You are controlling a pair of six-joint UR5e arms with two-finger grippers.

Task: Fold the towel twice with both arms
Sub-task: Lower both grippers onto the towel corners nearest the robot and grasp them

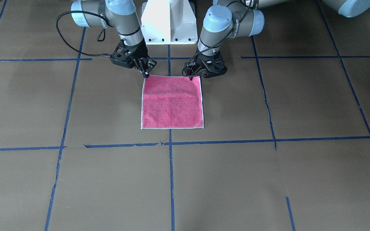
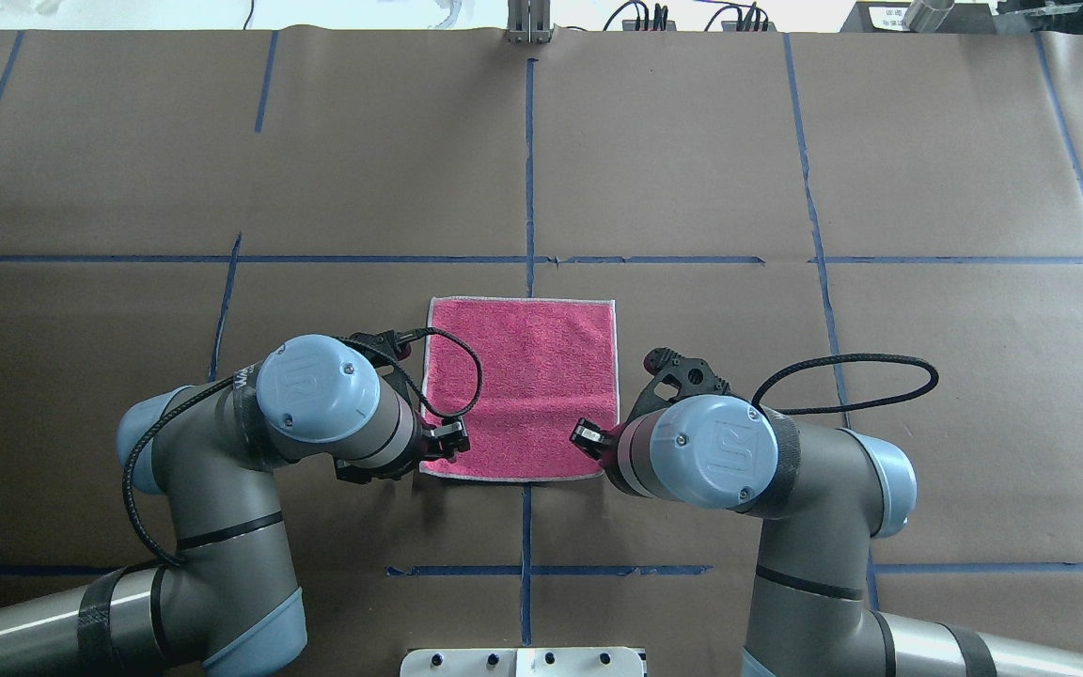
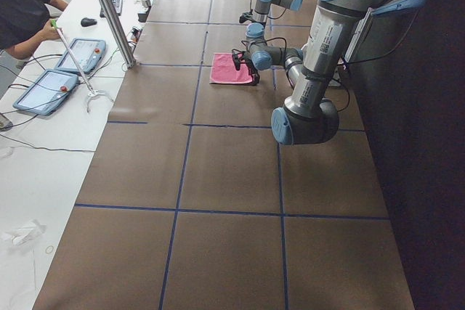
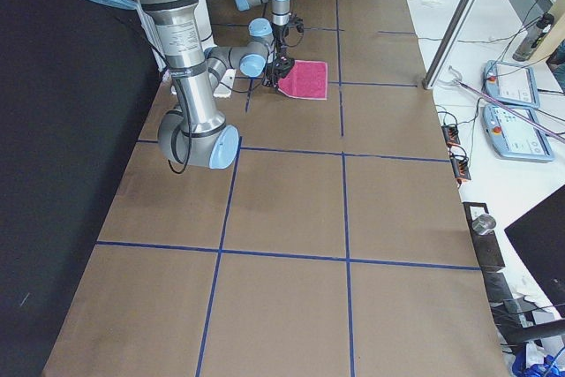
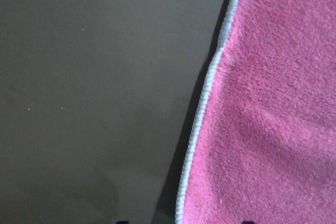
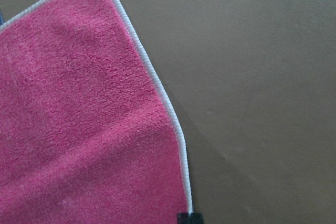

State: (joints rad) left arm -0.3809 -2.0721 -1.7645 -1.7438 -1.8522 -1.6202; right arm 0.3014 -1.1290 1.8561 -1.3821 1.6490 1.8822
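Note:
The towel (image 1: 171, 102) lies flat and unfolded on the brown table, pink face up, whitish hem all round; it also shows in the overhead view (image 2: 523, 385). My left gripper (image 1: 197, 76) is low at the towel's near corner on my left side. In the left wrist view its two tips stand apart at the bottom edge, either side of the hem (image 5: 202, 103), so it is open. My right gripper (image 1: 146, 75) is at the other near corner. In the right wrist view its tips (image 6: 189, 217) are together right where the hem ends, shut on the towel's edge.
The white pedestal base (image 1: 169, 22) stands just behind both grippers. Blue tape lines (image 1: 171, 173) grid the brown table. A metal pole (image 3: 109, 12), tablets (image 3: 45, 91) and an operator (image 3: 22, 12) are beyond the table's far edge.

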